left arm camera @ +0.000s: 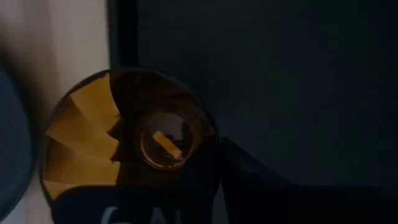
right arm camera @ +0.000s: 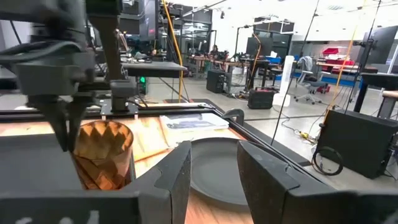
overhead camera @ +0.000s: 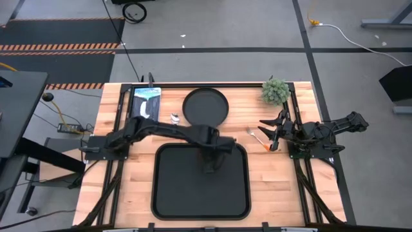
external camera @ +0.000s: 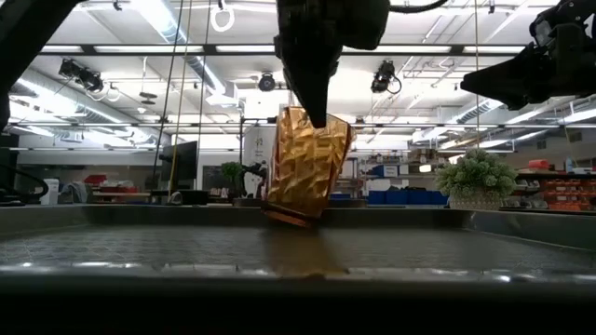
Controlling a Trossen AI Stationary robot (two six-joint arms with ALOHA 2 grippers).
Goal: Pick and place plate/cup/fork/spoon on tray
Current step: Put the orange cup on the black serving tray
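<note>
Wooden slats make up the table, with grey workshop floor around it and shelving in the room behind. On it lies the tray, large and black, toward the near edge. The left gripper reaches over the tray's far half and holds the cup by its rim, one finger inside and one outside, jaws narrow on the wall. In the low view the amber cup hangs tilted, its lower edge at or just above the tray floor; whether it touches cannot be told. The left wrist view looks down into the cup against the dark tray.

Beyond the tray, the round black plate sits on the wood, apart from the tray's far rim. Just beside the plate, on its left, lies the spoon. A printed card lies farther left, and a small green plant stands near the far right corner.

The right gripper waits at the table's right side, its jaws parted with nothing between them, as the right wrist view shows. The fork lies on the wood just beside it, orange handle pointing toward the near right.
</note>
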